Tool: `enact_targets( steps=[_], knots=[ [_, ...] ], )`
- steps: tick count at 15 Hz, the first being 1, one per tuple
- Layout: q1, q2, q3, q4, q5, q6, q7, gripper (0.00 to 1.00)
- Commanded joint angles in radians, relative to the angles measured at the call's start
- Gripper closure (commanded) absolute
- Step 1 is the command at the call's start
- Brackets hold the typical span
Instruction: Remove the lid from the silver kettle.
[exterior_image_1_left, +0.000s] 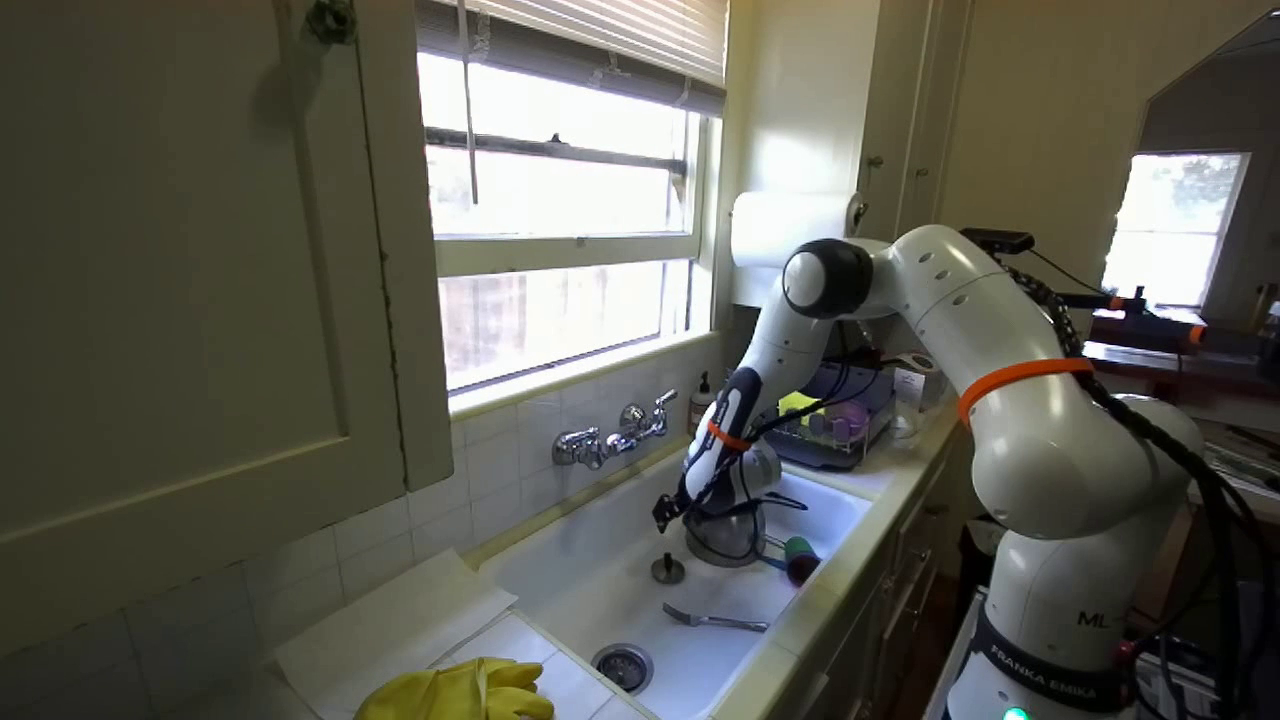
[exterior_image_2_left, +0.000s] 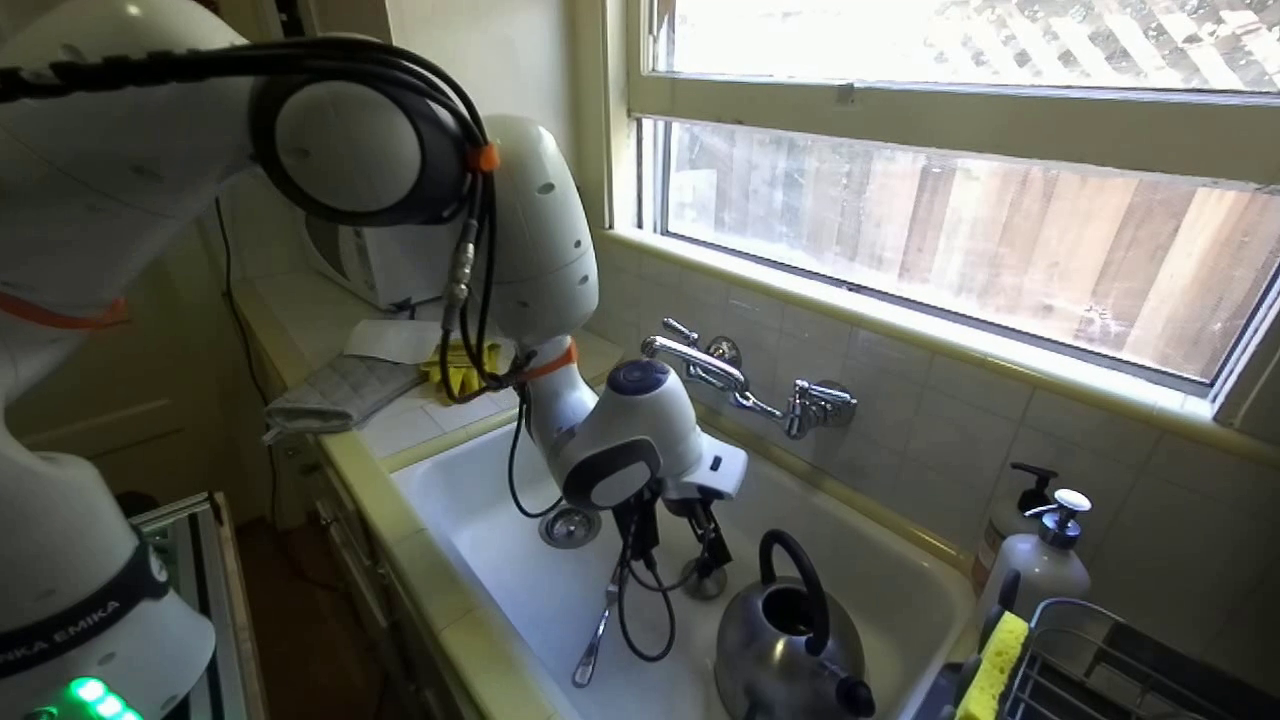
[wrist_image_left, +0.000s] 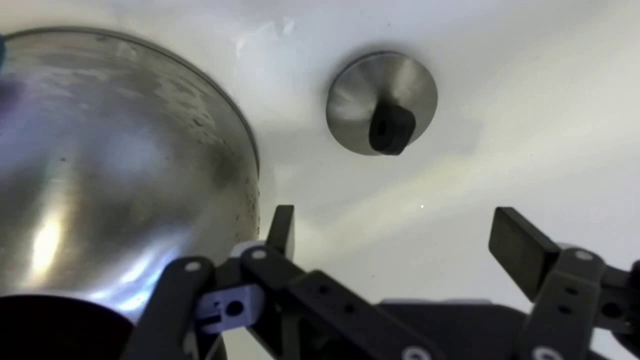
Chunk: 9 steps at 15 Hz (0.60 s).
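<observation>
- The lid (wrist_image_left: 356, 102) lies flat on the floor of the sink (exterior_image_1_left: 570, 578), beside the kettle (exterior_image_2_left: 782, 668) and apart from it; its black knob (wrist_image_left: 392, 127) points straight up.
- The kettle stands upright, its spout (exterior_image_2_left: 853, 695) toward the sink end nearest the dish rack (exterior_image_1_left: 825, 458), its handle (exterior_image_2_left: 812, 580) arched in line with the spout.
- The gripper (wrist_image_left: 397, 236) hangs over the sink, jaws spread wide, holding nothing.
- The arm's base (exterior_image_1_left: 1045, 665) reads "FRANKA EMIKA", with "ML" above.
- The kettle's top is uncovered, the inside too dark to make out.
- The sink also holds a fork (exterior_image_1_left: 715, 621) and a green thing (exterior_image_1_left: 797, 547) too small to name.
</observation>
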Motion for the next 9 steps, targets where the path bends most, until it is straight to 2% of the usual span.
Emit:
enact_targets(
  steps=[1,4,9],
  knots=[
    [0.034,-0.151,-0.031,-0.105,0.07,-0.186,-0.041,0.0],
    [0.036,-0.22,-0.037,-0.135,0.095,-0.292,-0.084,0.0],
    [0.049,-0.301,-0.059,-0.195,0.117,-0.339,-0.137,0.0]
  ],
)
